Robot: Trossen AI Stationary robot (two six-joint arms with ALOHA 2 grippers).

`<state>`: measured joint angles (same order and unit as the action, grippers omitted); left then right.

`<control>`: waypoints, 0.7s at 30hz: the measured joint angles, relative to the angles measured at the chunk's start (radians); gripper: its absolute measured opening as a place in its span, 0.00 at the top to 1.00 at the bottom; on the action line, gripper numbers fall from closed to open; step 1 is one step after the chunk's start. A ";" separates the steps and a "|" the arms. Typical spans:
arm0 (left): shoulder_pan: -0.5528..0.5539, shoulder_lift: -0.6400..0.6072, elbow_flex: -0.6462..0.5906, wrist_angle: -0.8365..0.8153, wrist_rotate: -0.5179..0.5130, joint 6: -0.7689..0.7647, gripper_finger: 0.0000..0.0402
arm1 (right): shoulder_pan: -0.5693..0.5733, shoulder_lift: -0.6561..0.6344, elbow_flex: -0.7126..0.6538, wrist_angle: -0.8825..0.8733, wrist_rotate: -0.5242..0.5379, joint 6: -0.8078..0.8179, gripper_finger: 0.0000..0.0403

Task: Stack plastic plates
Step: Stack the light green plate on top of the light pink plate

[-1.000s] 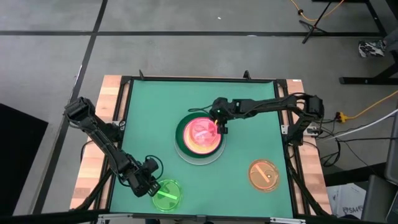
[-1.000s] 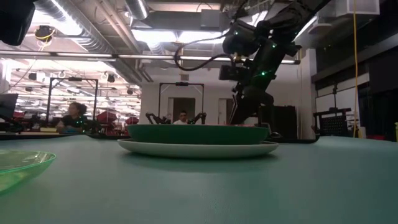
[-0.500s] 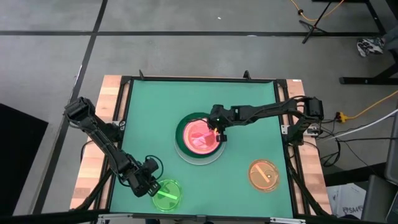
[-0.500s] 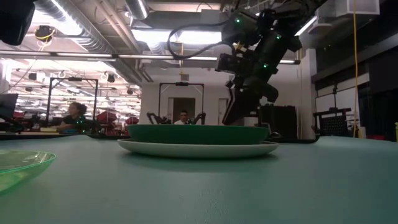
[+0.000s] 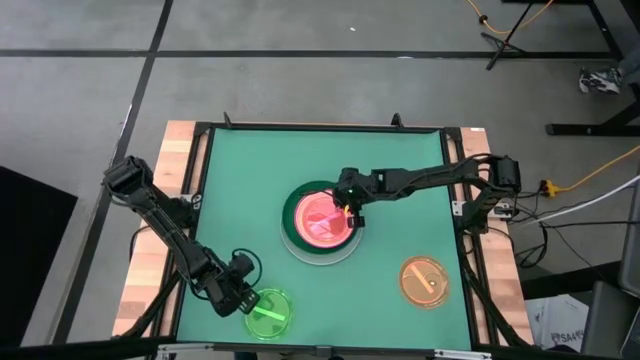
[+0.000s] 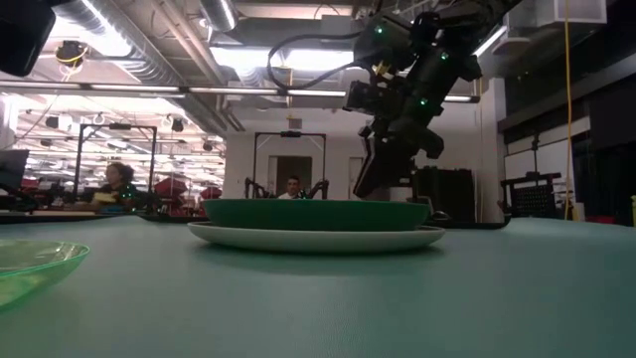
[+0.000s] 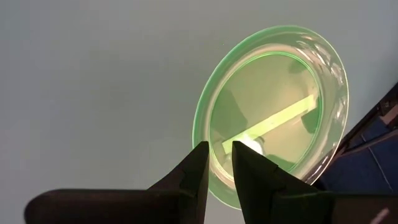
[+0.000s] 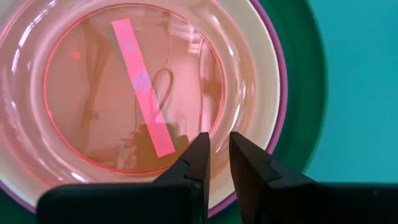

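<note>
Since 0.5 s ago the right gripper (image 5: 355, 214) has barely shifted, fingers nearly together over the translucent magenta round plate (image 5: 323, 217) topping the central stack (image 6: 316, 236). The left gripper (image 5: 246, 299), similarly narrowed, stays at the translucent green round plate (image 5: 268, 312). An orange translucent plate (image 5: 424, 281) lies apart.
</note>
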<state>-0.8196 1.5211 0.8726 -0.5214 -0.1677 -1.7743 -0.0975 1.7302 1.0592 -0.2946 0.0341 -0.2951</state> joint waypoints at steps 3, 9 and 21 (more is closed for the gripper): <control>0.000 0.007 0.000 -0.001 0.000 -0.004 0.84 | 0.000 0.000 0.000 0.000 0.000 0.000 0.87; 0.000 0.070 0.000 0.008 0.011 -0.004 0.84 | 0.000 0.000 0.000 0.001 0.000 -0.001 0.87; 0.000 0.117 0.000 0.025 0.026 -0.004 0.84 | 0.000 -0.001 0.000 0.001 0.000 -0.001 0.87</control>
<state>-0.8196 1.6385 0.8726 -0.4965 -0.1414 -1.7779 -0.0975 1.7294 1.0595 -0.2935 0.0341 -0.2962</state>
